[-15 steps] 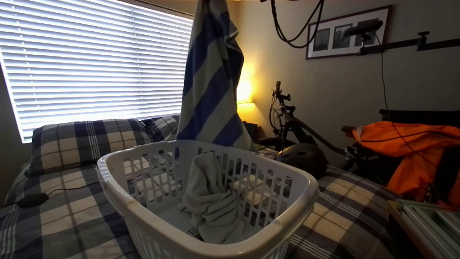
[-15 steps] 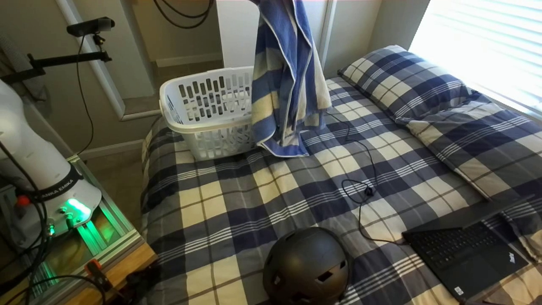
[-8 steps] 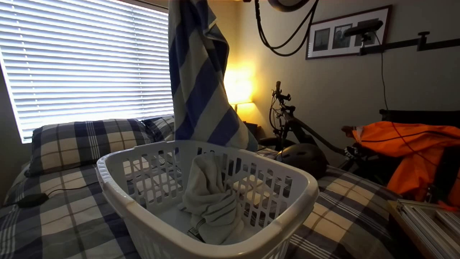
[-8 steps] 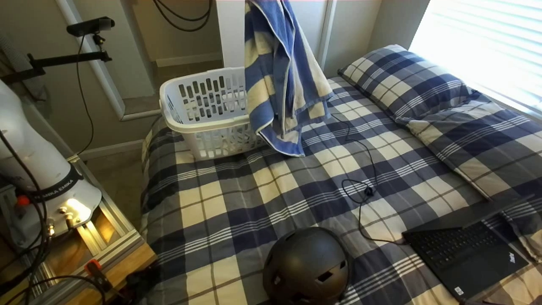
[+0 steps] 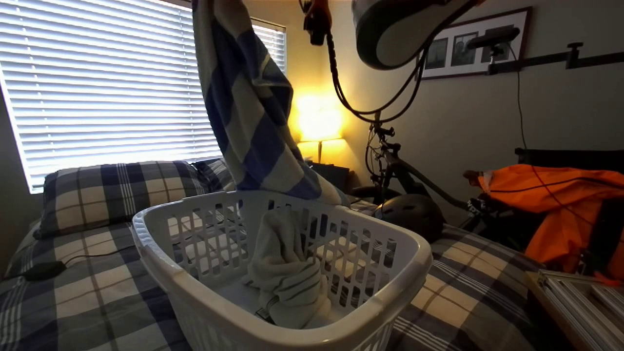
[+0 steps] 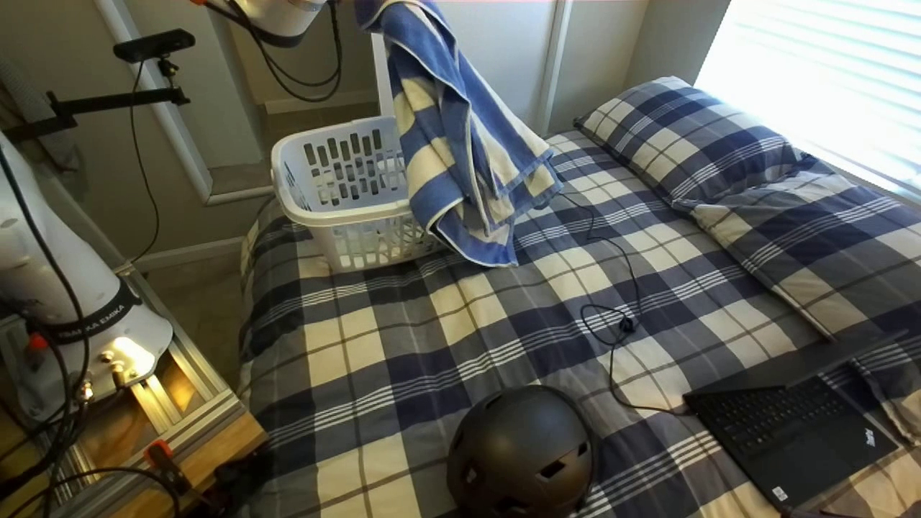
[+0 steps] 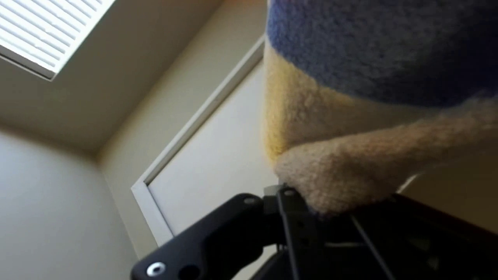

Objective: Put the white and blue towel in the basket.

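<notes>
Black jaws clamp the blue-and-white striped terry towel (image 5: 261, 131), hanging outside the white slotted plastic basket (image 5: 195, 295); crumpled grey cloth (image 5: 292, 282) lies inside.

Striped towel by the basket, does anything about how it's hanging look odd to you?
Yes. The striped towel hangs at a slant, and its lower end is outside the white basket, behind the basket's far side in an exterior view. That looks odd for something meant to go inside.
</notes>
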Motion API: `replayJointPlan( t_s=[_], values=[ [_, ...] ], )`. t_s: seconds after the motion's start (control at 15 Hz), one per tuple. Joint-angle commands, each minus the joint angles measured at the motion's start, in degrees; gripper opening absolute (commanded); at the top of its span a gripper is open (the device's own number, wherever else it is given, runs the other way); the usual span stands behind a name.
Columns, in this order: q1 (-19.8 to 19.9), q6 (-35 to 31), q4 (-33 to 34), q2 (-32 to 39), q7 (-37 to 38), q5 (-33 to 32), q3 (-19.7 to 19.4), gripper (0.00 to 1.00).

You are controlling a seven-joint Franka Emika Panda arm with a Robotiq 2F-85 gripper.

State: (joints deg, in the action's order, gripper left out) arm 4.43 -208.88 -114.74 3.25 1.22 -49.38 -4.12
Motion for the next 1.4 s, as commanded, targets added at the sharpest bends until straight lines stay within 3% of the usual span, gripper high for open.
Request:
replayJointPlan(
  t_s=[0.0, 0.27, 0.67, 0.73, 0.8, 0.93, 1.07, 1.33],
  values=[
    [1.67, -7.62, 0.90, 3.81, 14.83, -10.29, 0.63, 0.03],
    [3.94, -10.80, 1.19, 8.03, 30.21, -22.64, 1.68, 0.03],
    [5.20, -8.72, 2.91, 13.11, 52.70, -43.90, 1.12, 0.03],
    [4.70, -7.73, 3.43, 13.35, 56.10, -48.03, 0.19, 0.16],
    [4.21, -7.90, 3.84, 13.88, 59.53, -51.90, -0.83, 0.39],
    [2.10, -3.12, 4.04, 14.19, 66.51, -58.75, -4.34, 0.42],
    [-0.67, -1.08, 4.33, 14.81, 73.53, -64.53, -9.26, 0.55],
    [-11.39, -3.80, 5.11, 16.63, 87.23, -72.71, -26.16, 0.84]
  ],
)
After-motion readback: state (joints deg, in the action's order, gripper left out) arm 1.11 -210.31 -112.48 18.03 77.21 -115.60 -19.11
